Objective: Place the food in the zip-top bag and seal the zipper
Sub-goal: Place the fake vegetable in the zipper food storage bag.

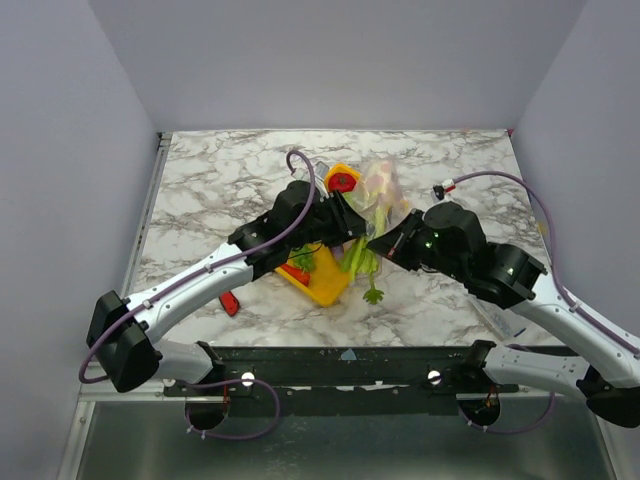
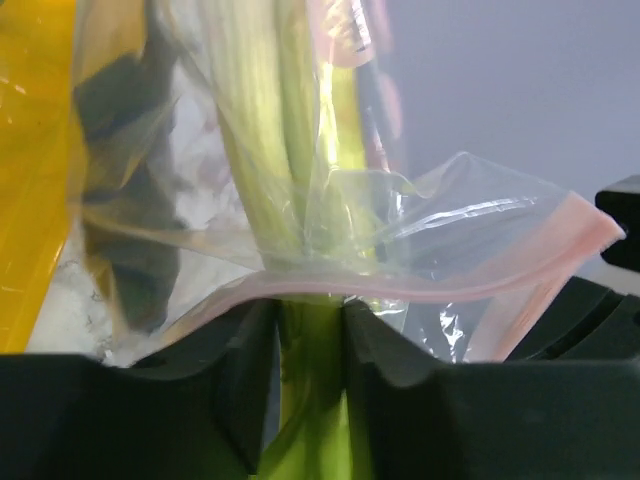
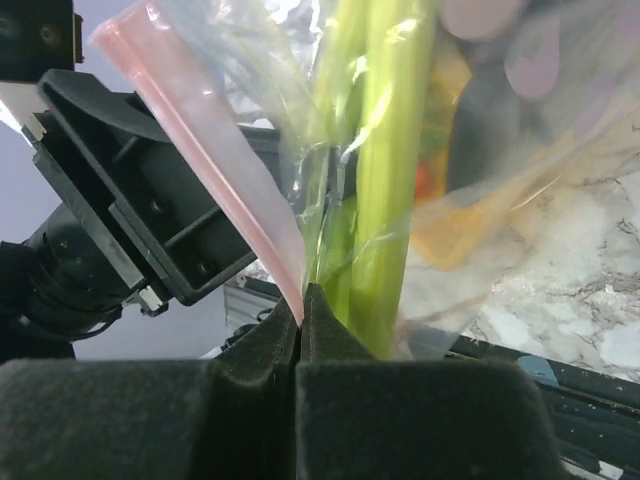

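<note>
Celery stalks [image 2: 285,170] jut from zip-top bag [image 1: 385,185] toward 6 o'clock, across zipper [image 2: 560,235]. Left gripper [image 2: 310,330] slightly parted around them; right gripper [image 3: 301,310] clamped on bag rim. Risk: stalks block sealing.

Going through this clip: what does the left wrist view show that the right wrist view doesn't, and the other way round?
Only the left wrist view looks along the left claw. Its jaws are apart with the stalks running between them, and whether they pinch is unclear. The zipper drapes across its fingertips. Only the right wrist view looks along the right claw, shut on the zipper. Both show the bag, its pink zipper and the green stalks passing through its mouth.
</note>
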Tool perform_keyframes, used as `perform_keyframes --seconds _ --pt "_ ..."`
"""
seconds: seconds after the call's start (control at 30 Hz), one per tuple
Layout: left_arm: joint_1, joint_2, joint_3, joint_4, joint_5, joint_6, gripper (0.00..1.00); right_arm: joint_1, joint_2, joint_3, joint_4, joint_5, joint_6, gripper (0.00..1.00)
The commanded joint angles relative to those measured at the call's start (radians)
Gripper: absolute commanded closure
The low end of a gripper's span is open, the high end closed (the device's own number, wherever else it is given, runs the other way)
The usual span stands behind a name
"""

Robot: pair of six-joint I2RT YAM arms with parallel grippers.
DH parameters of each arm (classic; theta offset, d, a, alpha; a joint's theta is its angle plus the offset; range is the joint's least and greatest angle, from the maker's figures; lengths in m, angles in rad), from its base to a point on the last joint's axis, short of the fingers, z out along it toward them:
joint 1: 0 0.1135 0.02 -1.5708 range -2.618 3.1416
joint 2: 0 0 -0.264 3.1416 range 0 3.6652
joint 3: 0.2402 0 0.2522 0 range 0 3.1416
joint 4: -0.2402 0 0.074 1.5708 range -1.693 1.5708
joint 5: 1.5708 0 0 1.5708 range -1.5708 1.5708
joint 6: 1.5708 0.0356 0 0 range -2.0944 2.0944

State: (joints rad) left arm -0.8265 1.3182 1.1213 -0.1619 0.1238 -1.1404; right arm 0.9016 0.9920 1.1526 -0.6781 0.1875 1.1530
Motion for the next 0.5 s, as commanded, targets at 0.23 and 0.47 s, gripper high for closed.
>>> perform_keyframes --seconds 0.23,0.47 --pt "-0.023 -0.097 -0.056 0.13 0.321 0.085 0.4 0.005 -0.037 0.036 -0.049 0.11 0.012 0.99" --pt "-0.025 -0.241 -0.009 -0.05 0.451 0.204 0.37 0.005 -0.048 0.038 -0.079 0.125 0.005 0.99"
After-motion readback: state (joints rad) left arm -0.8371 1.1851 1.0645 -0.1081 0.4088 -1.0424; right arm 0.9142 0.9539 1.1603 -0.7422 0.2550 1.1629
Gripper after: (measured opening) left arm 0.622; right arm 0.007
